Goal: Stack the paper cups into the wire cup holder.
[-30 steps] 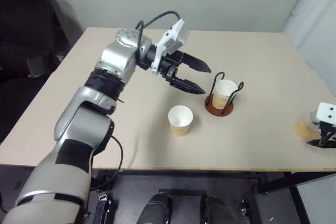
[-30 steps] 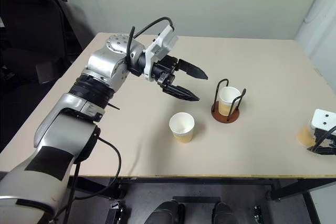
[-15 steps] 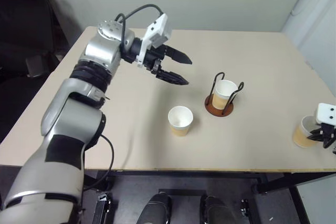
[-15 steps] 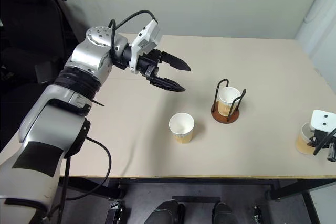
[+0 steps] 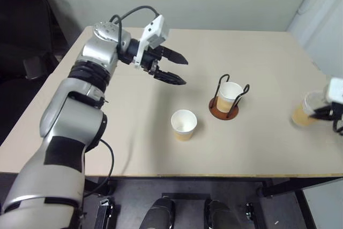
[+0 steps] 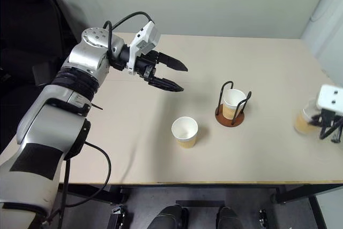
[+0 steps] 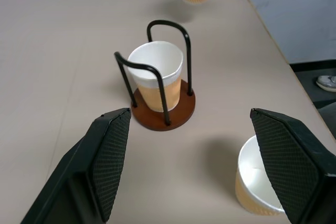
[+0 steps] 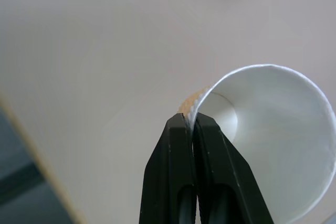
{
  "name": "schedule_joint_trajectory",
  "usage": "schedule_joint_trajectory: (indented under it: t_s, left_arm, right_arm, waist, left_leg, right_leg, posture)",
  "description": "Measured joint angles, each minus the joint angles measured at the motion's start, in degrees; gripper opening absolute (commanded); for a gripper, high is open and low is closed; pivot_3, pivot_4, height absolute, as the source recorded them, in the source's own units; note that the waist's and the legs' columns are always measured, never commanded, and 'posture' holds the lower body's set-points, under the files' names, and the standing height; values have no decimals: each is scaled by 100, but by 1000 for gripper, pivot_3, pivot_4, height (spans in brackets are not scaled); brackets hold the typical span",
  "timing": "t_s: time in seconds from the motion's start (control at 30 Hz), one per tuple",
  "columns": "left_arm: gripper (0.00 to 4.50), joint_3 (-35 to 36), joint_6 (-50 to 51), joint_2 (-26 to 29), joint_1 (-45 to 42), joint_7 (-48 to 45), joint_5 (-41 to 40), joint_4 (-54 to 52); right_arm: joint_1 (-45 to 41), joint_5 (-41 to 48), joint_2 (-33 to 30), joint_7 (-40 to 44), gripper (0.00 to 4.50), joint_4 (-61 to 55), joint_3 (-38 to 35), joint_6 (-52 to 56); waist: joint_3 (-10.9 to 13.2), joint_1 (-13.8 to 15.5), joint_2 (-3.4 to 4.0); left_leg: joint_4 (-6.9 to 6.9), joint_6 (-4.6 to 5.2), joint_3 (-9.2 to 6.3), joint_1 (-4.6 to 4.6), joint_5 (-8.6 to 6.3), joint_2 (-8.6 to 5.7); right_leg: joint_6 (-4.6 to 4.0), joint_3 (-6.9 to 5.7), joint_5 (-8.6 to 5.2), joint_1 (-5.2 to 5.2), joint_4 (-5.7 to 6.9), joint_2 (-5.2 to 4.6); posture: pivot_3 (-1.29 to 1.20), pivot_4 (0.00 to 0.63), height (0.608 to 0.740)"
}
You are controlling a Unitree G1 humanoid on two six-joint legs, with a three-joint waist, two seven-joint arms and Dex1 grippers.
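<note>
Nearest the front edge of the surface (image 5: 134, 148), one paper cup (image 5: 184, 124) stands upright and alone, untouched and still to be stacked. Just beyond it and a little to the right stands the wire cup holder (image 5: 224, 108), with one cup (image 5: 230, 96) already seated between its black loops, so a third of the job looks done. At the far right edge, the right gripper (image 8: 193, 129) has its jaws closed on the wall of a third cup (image 5: 304, 111), pinching the rim between them; this cup appears lifted off the surface and is well apart from the holder, so carrying it over and dropping it in seems the step in hand. Farthest back, the left gripper (image 5: 172, 68) hangs above the surface with its jaws spread wide, holding nothing.
</note>
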Motion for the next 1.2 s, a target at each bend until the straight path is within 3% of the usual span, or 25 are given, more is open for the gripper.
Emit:
schedule_joint_trajectory:
  t_s: [0.17,0.5,1.2]
  left_arm:
    - [3907,54,-39,14,6,-1,18,62]
    - [3907,-46,-1,186,55,-4,-254,-447]
    - [3907,-326,36,542,121,-4,-423,-709]
  right_arm:
    - [-1537,541,-45,-72,39,-466,194,706]
    - [-3973,991,1250,-201,39,-852,1564,1890]
    - [-3965,317,2273,-170,39,-95,2493,1290]
  waist:
    - [1,1,-2]
    - [3,-10,1]
    - [5,-41,3]
  left_leg:
    - [-12,-2,-5,0,-1,2]
    - [-14,-7,-29,-3,1,4]
    - [-33,-30,-32,2,13,1]
  right_leg:
    - [-11,-3,-9,-5,-4,1]
    - [-16,-16,-10,-21,14,8]
    - [-65,-26,-42,-54,85,6]
  posture:
    - [0,150,740]
    - [0,150,740]
    - [0,150,740]
